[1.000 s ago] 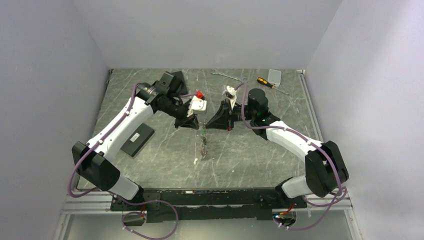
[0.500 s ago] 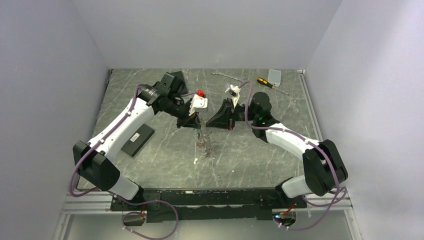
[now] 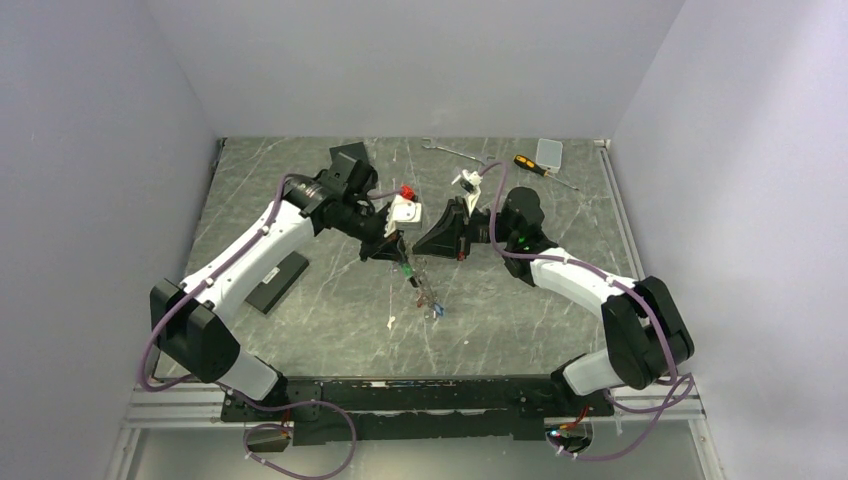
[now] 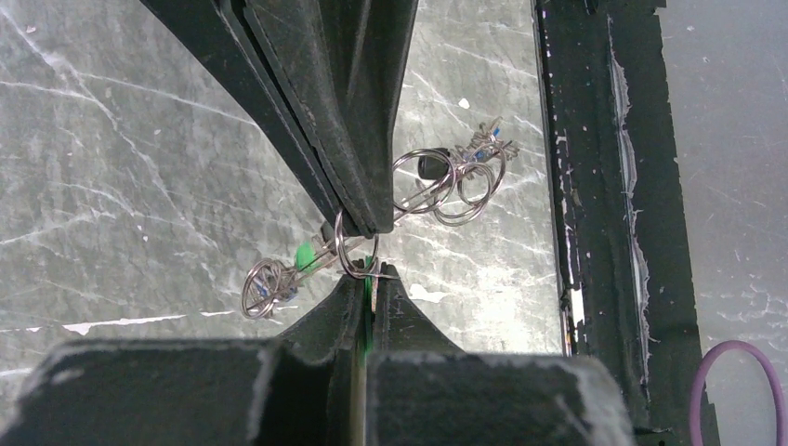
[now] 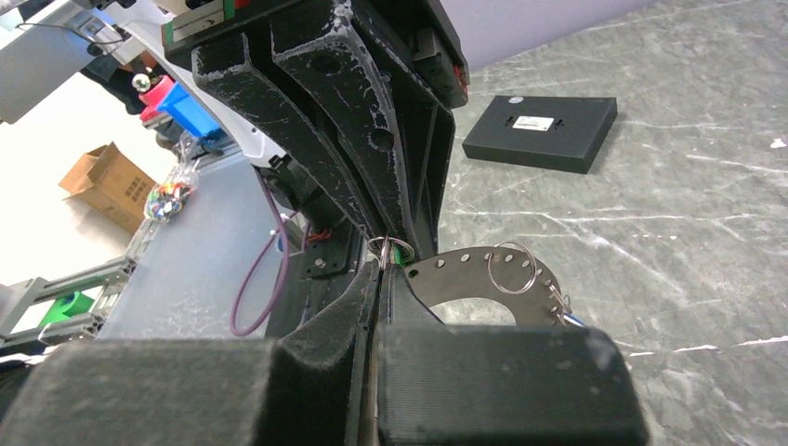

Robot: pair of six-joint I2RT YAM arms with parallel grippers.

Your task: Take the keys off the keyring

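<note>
Bright, even overhead light, soft shadows; both wrist views blur close to the lens.

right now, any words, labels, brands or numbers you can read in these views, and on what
None can be read.
The flat black rectangular box on the table carries a small white label, but its print is too small and blurred to make out.

Both arms bend inward, elbows out; left pincer (image 3: 399, 250) and right pincer (image 3: 417, 246) are clamped tight, tips almost touching.
</note>
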